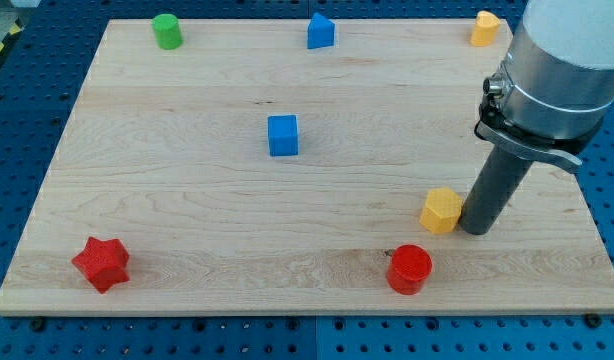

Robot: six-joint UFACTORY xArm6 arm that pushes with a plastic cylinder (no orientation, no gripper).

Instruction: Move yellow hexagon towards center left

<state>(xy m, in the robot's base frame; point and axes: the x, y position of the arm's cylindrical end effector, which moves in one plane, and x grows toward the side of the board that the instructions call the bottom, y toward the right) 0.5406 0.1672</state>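
The yellow hexagon [441, 210] lies on the wooden board [187, 220] at the view's lower right. My tip [476, 230] stands right beside it, on its right side, touching or nearly touching it. The dark rod rises from there to the grey arm body [562, 70] at the view's upper right.
A blue cube [283, 135] sits near the board's middle. A red cylinder [409, 269] lies just below the hexagon. A red star [101, 263] is at the bottom left. A green cylinder [167, 31], a blue block [320, 31] and a yellow block [485, 28] line the top edge.
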